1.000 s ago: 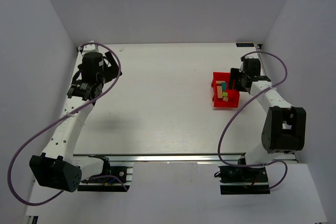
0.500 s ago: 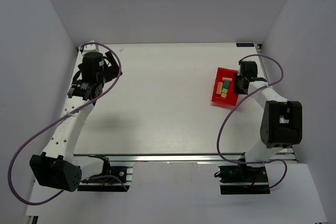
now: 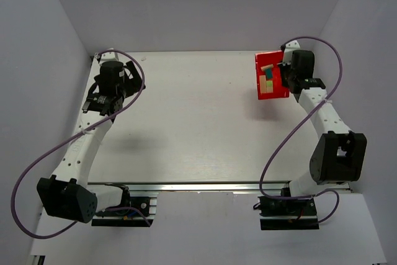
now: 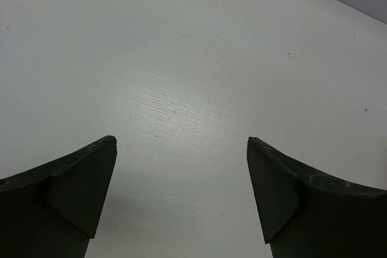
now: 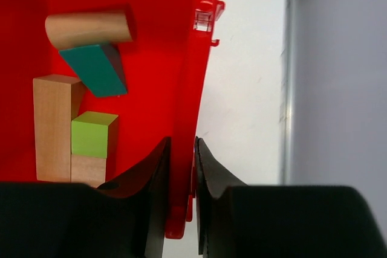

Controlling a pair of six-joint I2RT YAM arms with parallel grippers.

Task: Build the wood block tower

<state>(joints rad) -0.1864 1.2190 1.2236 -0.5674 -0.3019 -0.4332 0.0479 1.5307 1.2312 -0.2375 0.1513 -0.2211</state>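
While the right pincer [image 5: 181, 144] pinched the red bin [image 5: 202, 77] by its wall and the left pincer [image 4: 180, 143] hung spread, the blocks [image 5: 53, 126] looked light and hard, best gripped across flat faces.

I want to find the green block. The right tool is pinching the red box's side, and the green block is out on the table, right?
No. The right tool pinches the side of the red box, but the green block is inside the box, as the right wrist view shows.
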